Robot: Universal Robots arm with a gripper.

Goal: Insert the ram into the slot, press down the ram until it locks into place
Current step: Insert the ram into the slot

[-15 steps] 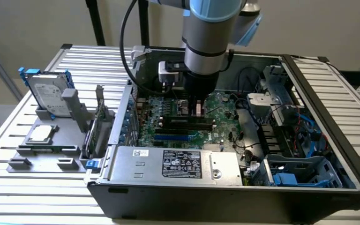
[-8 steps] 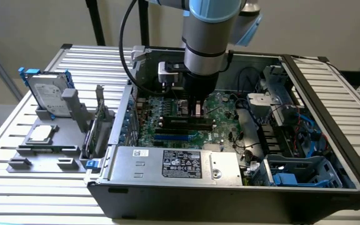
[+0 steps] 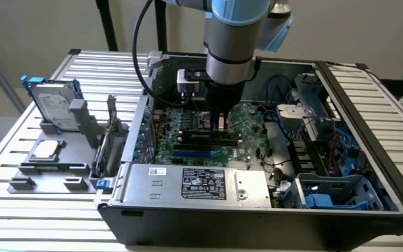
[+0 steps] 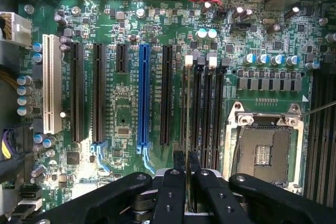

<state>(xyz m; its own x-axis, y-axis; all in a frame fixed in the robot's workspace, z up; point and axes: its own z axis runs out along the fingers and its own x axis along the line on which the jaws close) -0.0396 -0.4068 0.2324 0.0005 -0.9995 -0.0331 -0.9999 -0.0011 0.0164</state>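
Now: the ram [image 4: 187, 108] is seen edge-on in the arm's grip. It runs along the slot [image 4: 191, 77], the outermost of the parallel black sockets.
Jaws: the gripper [image 4: 187, 163] is pinched almost closed on the ram, one finger on each face.
Place: the gripper [image 3: 219, 122] is low inside the open computer case [image 3: 257, 223], over the motherboard [image 4: 123, 114].
Done: the ram is in the grip and lined up with its slot.
Left: I cannot tell whether the ram's edge has entered the slot. Pressing down and locking look not yet done.

light: bright, even | shadows: soft inside case [image 3: 257, 226] | glare: table slats [image 3: 48, 220]
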